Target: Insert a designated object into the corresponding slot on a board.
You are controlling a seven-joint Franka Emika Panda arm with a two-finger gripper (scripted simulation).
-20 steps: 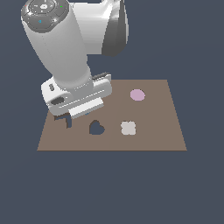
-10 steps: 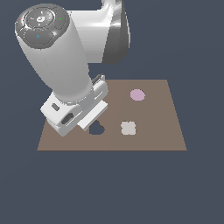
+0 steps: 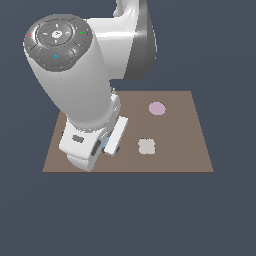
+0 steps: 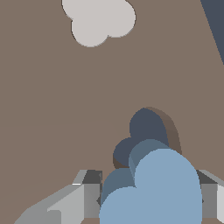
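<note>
So our gripper (image 4: 146,199) had its fingers (image 4: 89,192) clamped on the light-blue heart piece (image 4: 153,192), one each side. It sat just over the dark heart-shaped slot (image 4: 146,131) in the brown board (image 3: 175,160), overlapping its edge, though we couldn't tell if it touched. The beige clover piece (image 3: 146,146) and pink disc (image 3: 157,108) lay apart from it.

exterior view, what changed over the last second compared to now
The arm swung over the heart-shaped slot, which showed clear on the board a second ago and is now hidden behind the wrist. The gripper holds the light-blue heart piece just above that slot. The pink disc and beige clover piece stayed put.
</note>
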